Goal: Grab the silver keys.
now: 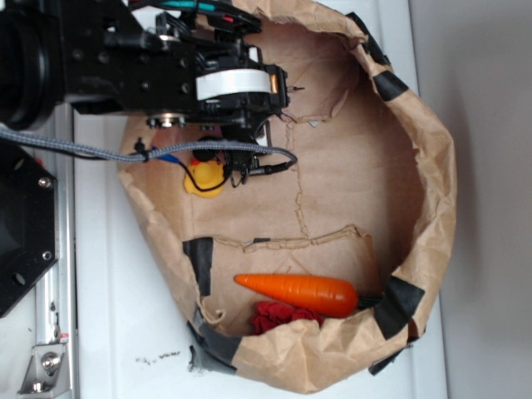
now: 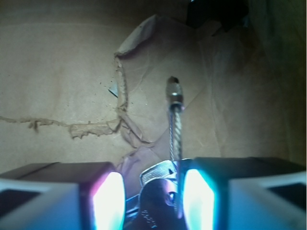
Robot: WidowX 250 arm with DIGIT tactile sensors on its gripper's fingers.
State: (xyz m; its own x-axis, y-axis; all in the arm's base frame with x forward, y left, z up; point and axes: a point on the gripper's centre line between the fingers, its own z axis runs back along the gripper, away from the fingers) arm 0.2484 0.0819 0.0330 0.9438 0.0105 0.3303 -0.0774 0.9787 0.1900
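In the wrist view, the left finger [image 2: 108,201] stands apart from the silver keys [image 2: 156,175], which lie between the 2 spread fingers, their wire loop pointing straight ahead beside the right finger.

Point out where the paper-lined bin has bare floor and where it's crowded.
Free: the brown paper between the yellow duck and the carrot, out to the far rim. Crowded: under the pincer with the silver keys; and the carrot and red cloth corner.
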